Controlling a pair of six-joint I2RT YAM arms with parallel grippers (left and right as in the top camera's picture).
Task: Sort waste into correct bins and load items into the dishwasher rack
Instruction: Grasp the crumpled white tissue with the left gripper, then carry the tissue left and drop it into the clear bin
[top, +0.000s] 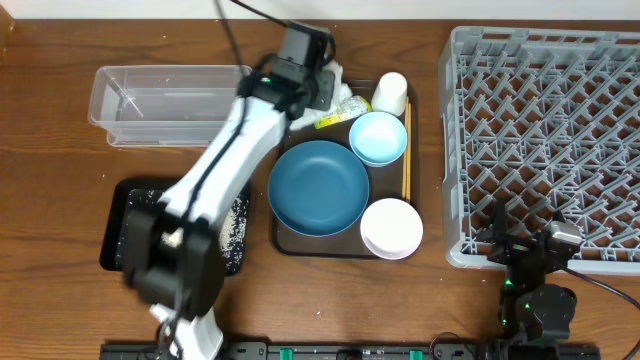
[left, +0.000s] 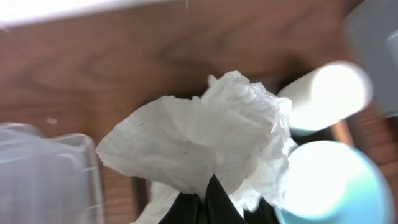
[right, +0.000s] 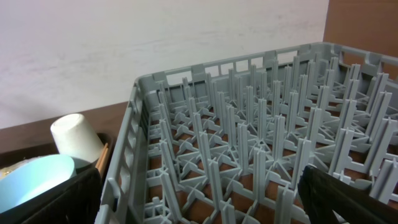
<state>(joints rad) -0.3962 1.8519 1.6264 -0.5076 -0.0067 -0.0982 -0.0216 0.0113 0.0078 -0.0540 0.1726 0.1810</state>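
The crumpled napkin (left: 205, 130) is held over the far left corner of the tray (top: 345, 245), pinched at its lower folds by the clenched left gripper (left: 205, 200). It is judged light, soft and easily torn; a bunched fold is to be gripped. The right gripper (right: 205, 196) is released, over the rack's front left corner.

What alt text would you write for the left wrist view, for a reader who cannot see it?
The left gripper pinches a crumpled white tissue, with the wooden table behind. A clear plastic bin shows at lower left; a blurred white cup and light blue bowl are on the right.
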